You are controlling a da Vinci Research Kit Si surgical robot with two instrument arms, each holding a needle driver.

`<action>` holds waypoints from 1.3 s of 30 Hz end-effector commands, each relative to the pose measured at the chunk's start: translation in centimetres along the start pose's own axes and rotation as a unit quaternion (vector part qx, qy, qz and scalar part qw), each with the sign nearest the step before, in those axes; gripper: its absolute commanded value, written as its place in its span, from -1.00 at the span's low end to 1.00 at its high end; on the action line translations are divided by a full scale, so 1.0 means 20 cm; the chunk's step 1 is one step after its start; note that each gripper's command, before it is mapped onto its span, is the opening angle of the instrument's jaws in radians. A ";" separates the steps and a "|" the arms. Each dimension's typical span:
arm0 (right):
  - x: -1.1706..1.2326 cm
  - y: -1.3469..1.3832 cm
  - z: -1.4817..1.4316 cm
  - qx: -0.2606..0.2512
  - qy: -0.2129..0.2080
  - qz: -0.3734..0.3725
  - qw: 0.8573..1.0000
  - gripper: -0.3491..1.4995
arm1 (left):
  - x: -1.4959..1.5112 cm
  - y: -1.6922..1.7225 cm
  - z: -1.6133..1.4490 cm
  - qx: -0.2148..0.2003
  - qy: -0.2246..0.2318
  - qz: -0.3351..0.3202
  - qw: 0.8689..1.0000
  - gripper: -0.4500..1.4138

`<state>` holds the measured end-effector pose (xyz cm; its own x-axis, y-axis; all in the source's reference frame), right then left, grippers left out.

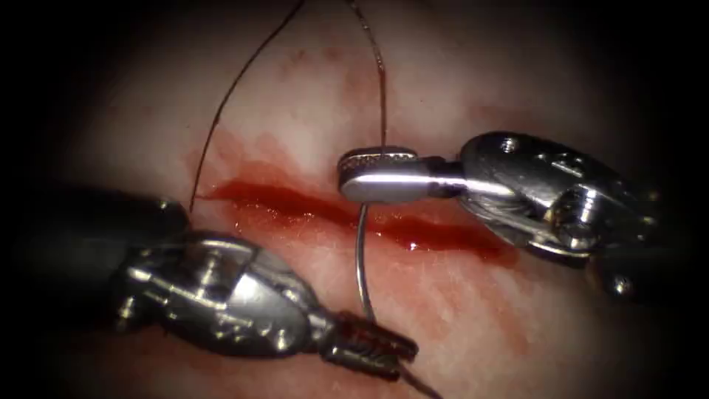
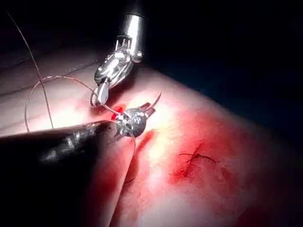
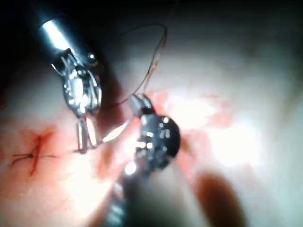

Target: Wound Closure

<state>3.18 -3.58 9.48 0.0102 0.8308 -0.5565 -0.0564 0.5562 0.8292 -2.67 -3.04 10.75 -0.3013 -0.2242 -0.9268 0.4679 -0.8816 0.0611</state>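
Thread (image 1: 221, 111): a dark strand is seen at the far left, descending to the tissue just beside the left end of the cut; a second strand (image 1: 382, 96) descends from the far edge to the right tool's jaws.
Left tool (image 1: 373, 346): entered from the near left; its jaws are closed on the needle near one end of the curve, on the near side of the cut. The needle's pointed end sticks out of the jaws toward the near edge.
Needle (image 1: 360, 258): held above the tissue, not seen to be embedded; its curve is spanned between the two tools, across the cut.
Cut (image 1: 384, 222): a dark red slit run left to right, partly covered by the right tool's jaws and crossed by the needle.
Red fluid (image 1: 251, 174): spread on the tissue (image 1: 443, 89) around the cut.
Right tool (image 1: 380, 177): entered from the right; its jaws are closed on the needle's far end, where the thread joins.
Earlier stitch (image 2: 199, 157): dark knotted thread with cut ends is noted in the left wrist view, well apart from both tools.
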 end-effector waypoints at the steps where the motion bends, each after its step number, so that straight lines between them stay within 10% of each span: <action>1: 0.001 0.002 0.002 -0.010 -0.004 -0.001 1.000 -1.00 | -0.001 -0.001 0.003 0.007 -0.005 -0.021 1.000 0.52; 9: 0.014 0.003 -0.003 -0.105 -0.041 -0.009 0.994 -1.00 | 0.001 -0.009 -0.004 0.073 -0.041 -0.081 0.993 0.74; 18: 0.019 0.002 -0.004 -0.145 -0.045 0.001 0.988 -1.00 | -0.001 -0.013 -0.004 0.119 -0.070 -0.089 0.986 -0.04; 35: 0.019 -0.002 -0.002 -0.136 -0.035 0.003 0.990 -1.00 | -0.003 -0.013 0.001 0.137 -0.061 -0.096 0.984 0.02; 38: 0.019 -0.002 -0.002 -0.135 -0.032 0.002 0.990 -1.00 | -0.003 -0.013 0.002 0.137 -0.059 -0.096 0.984 -0.18; 39: 0.019 -0.003 -0.002 -0.135 -0.032 0.002 0.990 -1.00 | -0.003 -0.013 0.001 0.137 -0.058 -0.095 0.984 -0.56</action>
<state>3.08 -3.29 9.20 0.0734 0.8389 -0.5393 -0.3238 0.5315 0.7828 -2.75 -2.81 10.74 -0.4595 -0.0747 -0.8850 0.1560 -0.9878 0.0023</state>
